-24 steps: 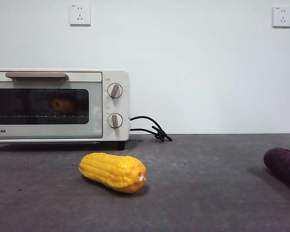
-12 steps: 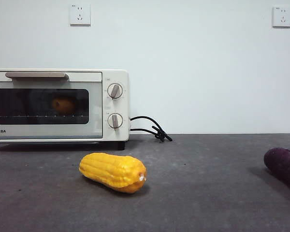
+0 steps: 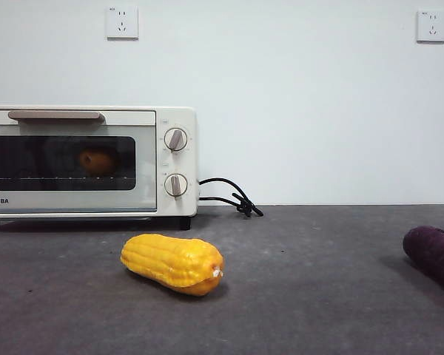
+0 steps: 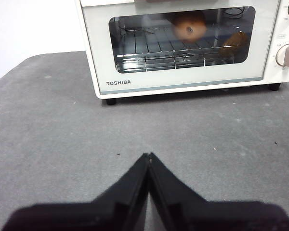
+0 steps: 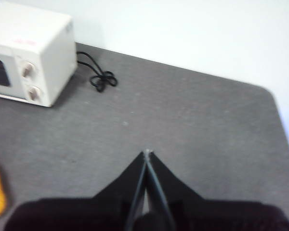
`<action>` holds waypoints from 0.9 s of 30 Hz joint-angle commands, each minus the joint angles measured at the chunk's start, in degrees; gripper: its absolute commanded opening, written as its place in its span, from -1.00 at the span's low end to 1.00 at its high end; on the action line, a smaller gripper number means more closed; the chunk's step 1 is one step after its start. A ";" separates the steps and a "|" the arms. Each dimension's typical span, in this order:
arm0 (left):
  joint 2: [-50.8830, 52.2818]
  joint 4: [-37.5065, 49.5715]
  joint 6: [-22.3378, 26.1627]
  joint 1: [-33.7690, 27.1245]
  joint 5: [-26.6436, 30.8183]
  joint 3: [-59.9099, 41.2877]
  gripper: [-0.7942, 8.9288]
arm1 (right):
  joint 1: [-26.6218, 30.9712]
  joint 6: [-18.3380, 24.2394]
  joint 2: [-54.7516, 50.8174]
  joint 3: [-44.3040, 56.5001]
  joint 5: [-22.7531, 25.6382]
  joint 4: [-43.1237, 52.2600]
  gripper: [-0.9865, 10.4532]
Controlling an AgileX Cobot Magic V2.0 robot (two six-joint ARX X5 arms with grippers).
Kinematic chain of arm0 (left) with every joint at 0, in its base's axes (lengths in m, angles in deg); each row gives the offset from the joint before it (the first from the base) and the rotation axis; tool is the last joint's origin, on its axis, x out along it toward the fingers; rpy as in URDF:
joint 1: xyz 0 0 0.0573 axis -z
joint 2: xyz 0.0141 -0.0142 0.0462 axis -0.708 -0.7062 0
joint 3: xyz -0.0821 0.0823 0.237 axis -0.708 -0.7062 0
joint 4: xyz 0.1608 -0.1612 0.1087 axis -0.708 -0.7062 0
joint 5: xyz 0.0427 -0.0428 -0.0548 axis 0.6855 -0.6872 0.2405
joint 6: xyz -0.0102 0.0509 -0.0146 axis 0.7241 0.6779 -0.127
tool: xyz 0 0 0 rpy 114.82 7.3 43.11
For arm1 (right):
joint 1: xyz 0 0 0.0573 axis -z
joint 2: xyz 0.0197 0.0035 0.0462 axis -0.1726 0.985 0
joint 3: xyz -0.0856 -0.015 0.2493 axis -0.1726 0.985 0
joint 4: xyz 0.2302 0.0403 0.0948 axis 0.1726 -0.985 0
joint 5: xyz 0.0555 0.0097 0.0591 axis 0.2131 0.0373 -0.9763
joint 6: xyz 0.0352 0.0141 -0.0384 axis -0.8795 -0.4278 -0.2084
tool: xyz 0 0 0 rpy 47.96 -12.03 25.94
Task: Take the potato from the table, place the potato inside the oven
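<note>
The potato (image 3: 97, 160) lies on the wire rack inside the oven (image 3: 91, 161), seen through the dark glass of its shut door; my left wrist view shows the same orange-brown oval (image 4: 189, 26) behind the glass. I judge the task as good as done: the potato is off the bench (image 3: 318, 281) and in the oven, with nothing left but to stay clear. My left gripper (image 4: 148, 156) hangs above bare bench in front of the oven, its fingers pressed together and holding nothing. My right gripper (image 5: 147, 153) waits well off to the side, fingers likewise closed and empty. The corn (image 3: 173, 262) and the purple vegetable (image 3: 431, 251) lie untouched on the bench.
</note>
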 commanded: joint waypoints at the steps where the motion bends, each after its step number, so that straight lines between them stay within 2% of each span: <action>1: 0.04 0.48 0.02 -0.13 -0.17 -0.59 -0.84 | 1.99 2.99 -0.35 0.50 0.31 -1.16 -0.82; 4: 0.02 0.48 0.02 -0.13 -0.15 -0.59 -0.84 | 5.79 3.32 -1.66 0.61 -3.80 -0.39 -0.82; 8: 0.00 0.48 0.02 -0.13 -0.17 -0.59 -0.84 | 13.27 11.23 -5.90 4.42 -14.82 10.93 -0.82; 10: 0.02 0.48 0.02 -0.13 -0.15 -0.59 -0.84 | 18.27 16.13 -9.51 9.53 -20.85 20.09 -0.82; 18: 0.00 0.48 0.02 -0.13 -0.15 -0.59 -0.84 | 34.69 28.76 -23.69 36.81 -40.39 49.11 -0.82; 24: 0.00 0.46 0.02 -0.13 -0.15 -0.59 -0.84 | 45.42 28.76 -34.58 55.60 -52.19 63.80 -0.82; 27: 0.00 0.48 0.02 -0.13 -0.17 -0.59 -0.84 | 49.92 26.34 -39.15 63.06 -54.21 69.40 -0.82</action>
